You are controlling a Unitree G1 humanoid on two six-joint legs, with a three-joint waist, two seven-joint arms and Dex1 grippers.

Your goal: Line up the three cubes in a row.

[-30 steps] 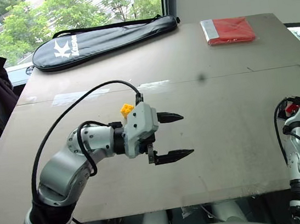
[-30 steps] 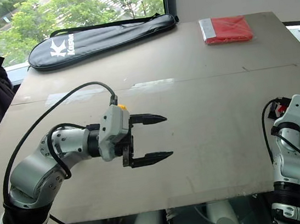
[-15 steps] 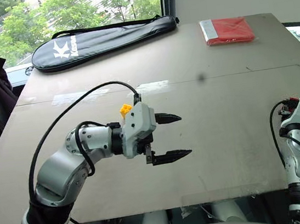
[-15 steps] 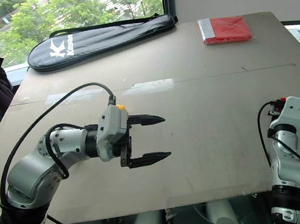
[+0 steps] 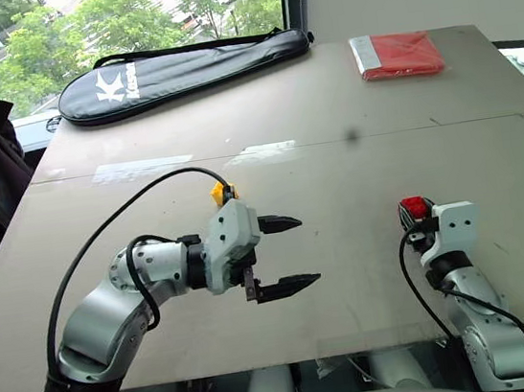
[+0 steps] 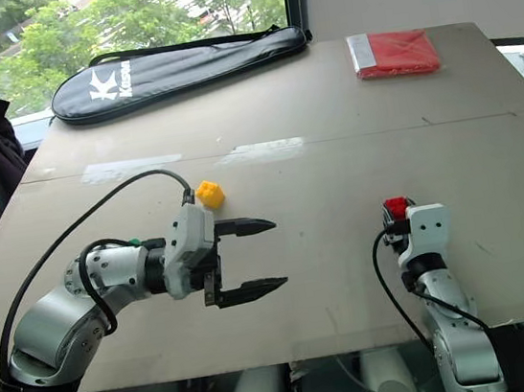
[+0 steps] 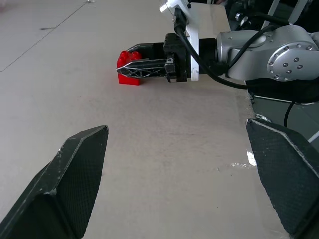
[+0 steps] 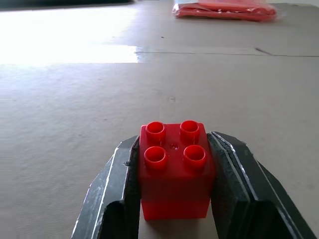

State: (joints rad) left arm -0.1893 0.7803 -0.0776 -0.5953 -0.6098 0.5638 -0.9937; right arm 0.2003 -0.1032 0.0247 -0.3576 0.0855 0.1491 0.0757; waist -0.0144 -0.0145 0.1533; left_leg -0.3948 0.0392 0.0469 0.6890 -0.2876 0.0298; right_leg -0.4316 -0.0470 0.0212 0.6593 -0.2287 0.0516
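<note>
Right pincer (image 8: 174, 199) pinches the red cube (image 8: 174, 169), one finger pressed flat against each side, four studs facing up; the cube sits on the tabletop (image 5: 346, 98) toward its near right part. Left pincer (image 5: 289, 252) hangs with its two black fingers spread wide and nothing between them, pointing across toward the right arm.

Counted: three cubes can be seen, one red, one yellow and a bit of a green one behind the left arm. The yellow cube (image 6: 209, 194) lies on the tabletop just beyond the left pincer's body, well apart from the red one. One flat red packet (image 5: 398, 53) rests at the far right of the tabletop, and one black racket bag (image 5: 187, 66) lies along the far left edge.

From the head, the yellow cube is partly hidden in the left eye and fully clear in the right eye. Seen from the left wrist, the red cube appears side-on in the right pincer's closed fingers.
</note>
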